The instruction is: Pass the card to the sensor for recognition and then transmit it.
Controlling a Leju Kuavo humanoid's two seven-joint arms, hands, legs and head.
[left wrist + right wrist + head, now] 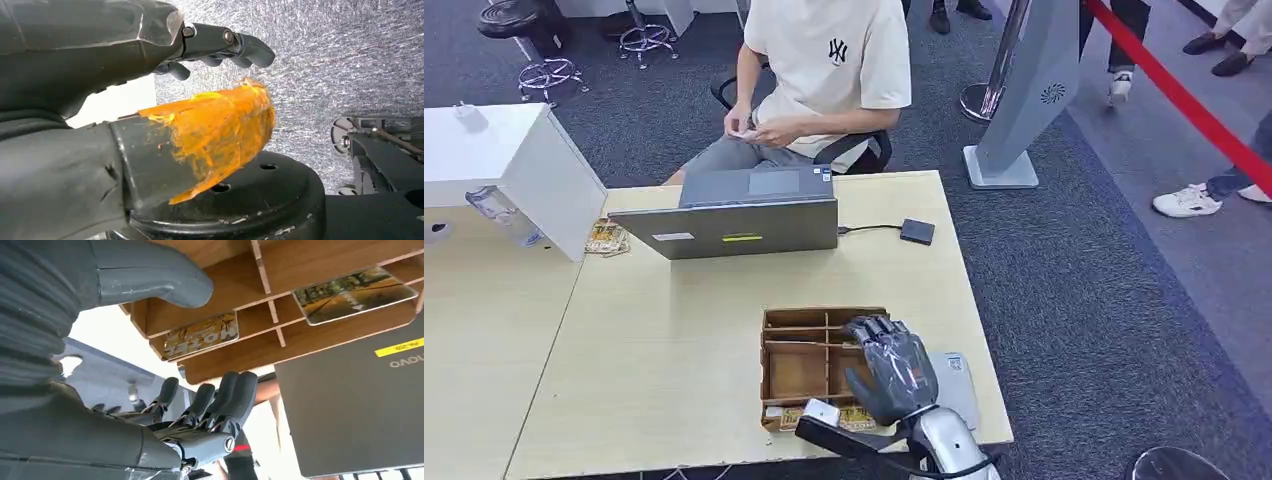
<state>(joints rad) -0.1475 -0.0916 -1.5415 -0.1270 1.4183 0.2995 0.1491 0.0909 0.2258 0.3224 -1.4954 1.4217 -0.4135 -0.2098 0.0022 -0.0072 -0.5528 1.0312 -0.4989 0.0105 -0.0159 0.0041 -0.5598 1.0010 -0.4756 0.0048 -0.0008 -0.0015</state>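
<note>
A wooden compartment box (796, 368) stands at the table's near edge. In the right wrist view two yellow printed cards lie in it, one card (201, 335) close to my hand and another card (355, 287) farther off. My right hand (889, 365) hovers over the box's right side with fingers (220, 400) and thumb (150, 275) apart, holding nothing. A small black sensor (917, 231) lies beside the laptop, joined to it by a cable. My left hand (150, 100) hangs over carpet, its orange-taped thumb (220, 125) apart from the fingers (225, 45), and it holds nothing.
A grey laptop (739, 212) stands open at the table's far side, and a person in a white shirt (824, 60) sits behind it holding a small card. A flat grey device (956, 385) lies right of the box. A white box (514, 165) stands at the left.
</note>
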